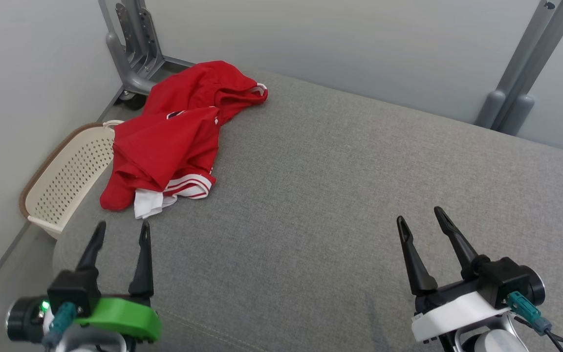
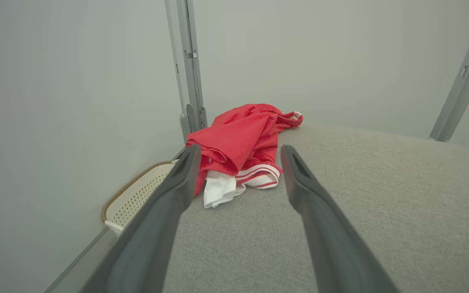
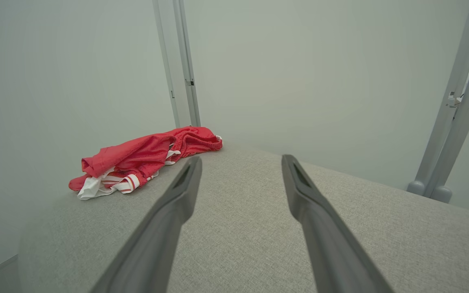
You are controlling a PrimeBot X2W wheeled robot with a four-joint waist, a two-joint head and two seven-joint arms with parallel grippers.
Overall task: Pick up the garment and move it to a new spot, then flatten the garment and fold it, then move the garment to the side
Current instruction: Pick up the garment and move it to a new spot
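Garment (image 1: 174, 142): red, white stripes on the trim, a white piece poking out at the near end. It sits crumpled in a heap at the far-left corner of the cushion (image 1: 335, 195) and runs along the left edge. Its left side laps over that edge, above the basket (image 1: 66, 181). Not flattened, not folded.

Basket: cream, perforated, brown rim. It's on the floor just beside the cushion's left edge, partly hidden by the garment.

Left gripper (image 1: 122, 226): green collar, over the near-left corner of the cushion. Fingers (image 1: 142, 264) are spread apart with nothing between them. Tips point at the garment's near end, near it but not touching. In the left wrist view the garment sits straight ahead between the 2 fingers.

Right gripper (image 1: 420, 215): white collar, over the near-right part of the cushion. Fingers are also spread and hold nothing, well apart from the garment. In the right wrist view the garment lies ahead and to the left.

2 grey metal posts (image 1: 135, 54) stand behind the cushion, 1 at the far-left corner and 1 at the far right. Pale walls behind and to the left.
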